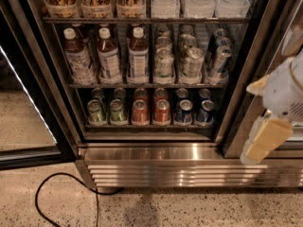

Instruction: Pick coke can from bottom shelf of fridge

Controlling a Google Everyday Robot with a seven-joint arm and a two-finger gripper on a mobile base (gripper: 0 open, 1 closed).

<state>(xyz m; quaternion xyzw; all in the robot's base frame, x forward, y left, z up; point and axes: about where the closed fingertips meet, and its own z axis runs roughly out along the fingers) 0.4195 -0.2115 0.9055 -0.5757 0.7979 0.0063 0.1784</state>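
Note:
The fridge (189, 153) stands open in front of me. Its bottom shelf (147, 126) holds a row of short cans. Two red coke cans (140, 111) stand side by side at the front middle, with more red cans behind them. Green cans (96, 111) are to their left and blue cans (183, 110) to their right. My gripper (261, 112) hangs at the right edge of the view, outside the fridge in front of its right frame. It is open and empty, well to the right of the coke cans.
The shelf above holds bottles (108, 56) and taller silver cans (164, 63). The glass door (26, 103) is swung open at the left. A black cable (61, 186) loops on the speckled floor before the louvred base.

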